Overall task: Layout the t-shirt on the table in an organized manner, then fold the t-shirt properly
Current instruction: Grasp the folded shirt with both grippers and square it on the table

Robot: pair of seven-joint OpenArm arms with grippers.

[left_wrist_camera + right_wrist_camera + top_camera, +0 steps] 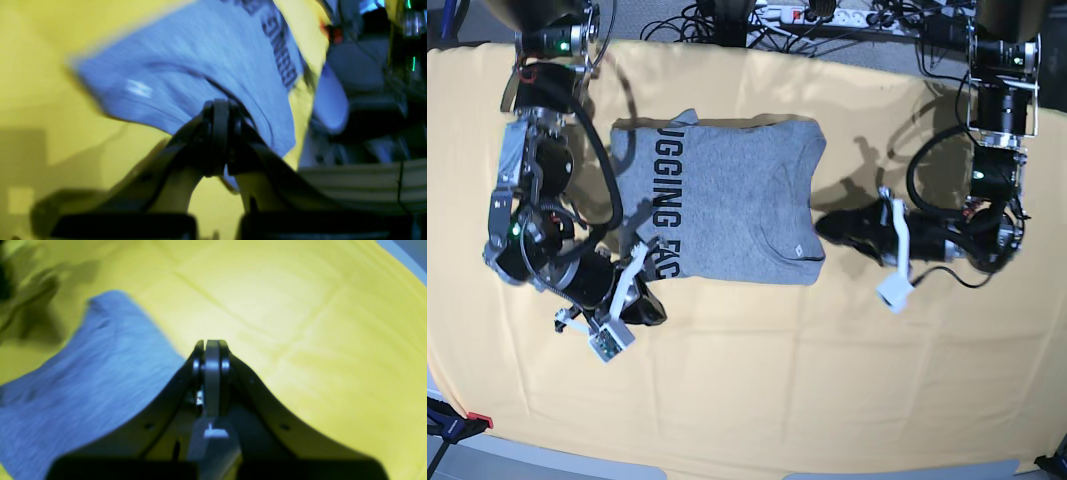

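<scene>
The grey t-shirt (pixel 727 200) lies flat on the yellow table (pixel 827 380) with its black lettering facing up. My left gripper (pixel 820 228) is at the shirt's right edge, by the collar. In the left wrist view its jaws (pixel 220 103) are shut and overlap the t-shirt (pixel 200 53); blur hides whether fabric is pinched. My right gripper (pixel 652 308) sits just below the shirt's lower left corner. In the right wrist view it (pixel 212 341) is shut with nothing in it, over bare table (pixel 300 323), with the t-shirt (pixel 83 380) to its left.
A power strip and cables (pixel 827 15) lie beyond the table's far edge. A red clamp (pixel 472 418) grips the near left corner. Dark equipment (pixel 367 66) stands past the table edge in the left wrist view.
</scene>
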